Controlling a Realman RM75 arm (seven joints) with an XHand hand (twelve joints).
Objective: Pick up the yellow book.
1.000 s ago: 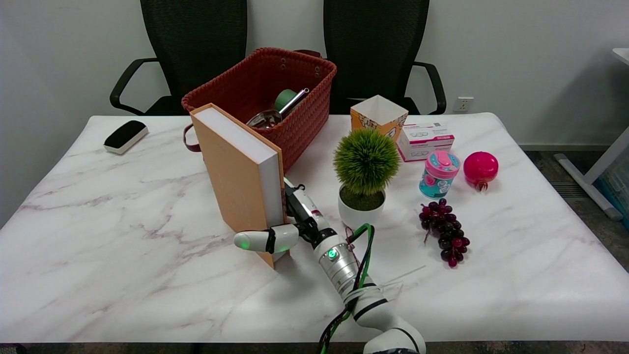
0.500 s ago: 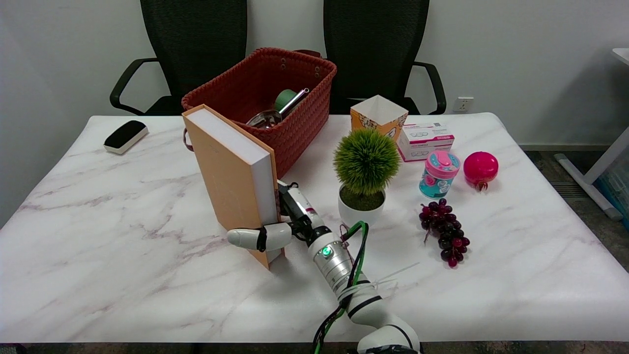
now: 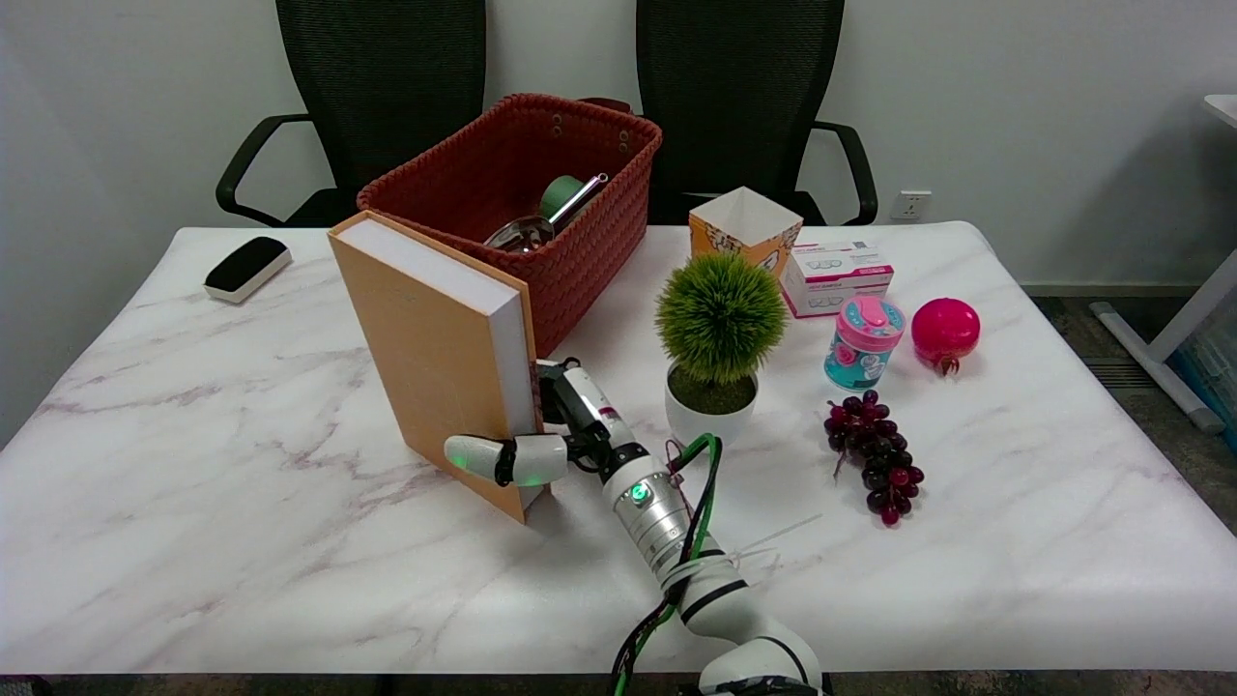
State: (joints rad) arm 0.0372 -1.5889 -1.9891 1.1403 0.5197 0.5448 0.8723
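A white marble-look table is seen carrying everything, with a big red woven basket parked at the back and some metal and green items tucked inside it. Right in front of the basket, the yellow book is held up on end, tilted over to the left a bit: a thick hardback, plain orange-yellow cover turned toward the camera, chunky white page block shown along the top and right edge, lower corner down near the table. It's clamped by the right hand, with one white digit wrapped across the cover near the bottom and the rest of the hand tucked behind the page side. Off to the right, a fuzzy green plant in a white pot is set, then dark grapes, a pink-lidded cup and a pink ball-like thing further over.
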